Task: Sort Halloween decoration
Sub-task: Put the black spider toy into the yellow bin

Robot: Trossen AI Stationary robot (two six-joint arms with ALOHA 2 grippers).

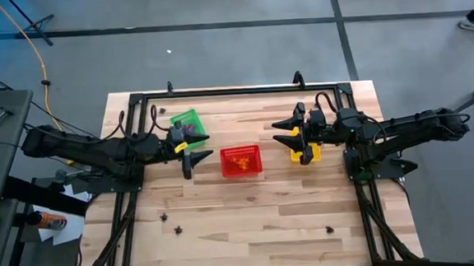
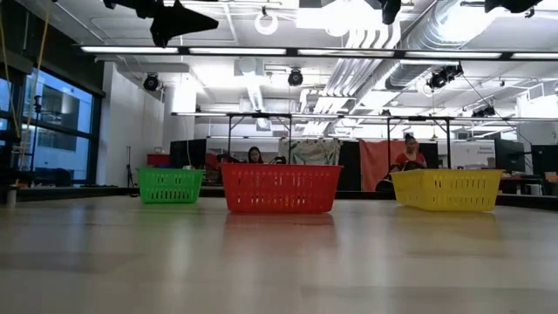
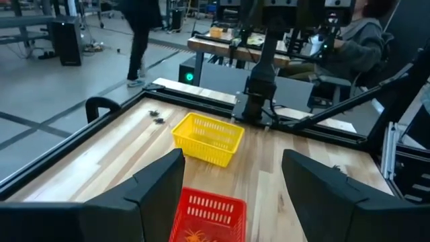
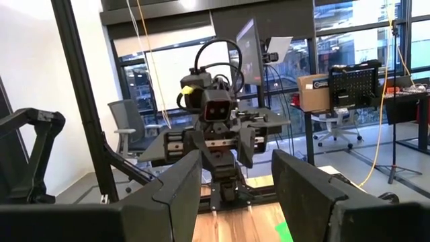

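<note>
Two hands released, left hand (image 1: 196, 159) beside green basket (image 1: 189, 124), right hand (image 1: 295, 133) above yellow basket (image 1: 301, 154).

Three bright baskets on pale striped wood

The green basket (image 1: 189, 126), red basket (image 1: 241, 161) and yellow basket (image 1: 302, 148) are open mesh; orange trinkets (image 1: 240, 158) speckle the red one and purple trinkets (image 1: 189, 129) show in the green. Black trinkets (image 1: 177, 230) dot the worktop (image 1: 251, 223), light planks streaked tan within a black frame (image 1: 234, 92). Both arms are dark, the floor (image 1: 215, 43) grey.
</note>
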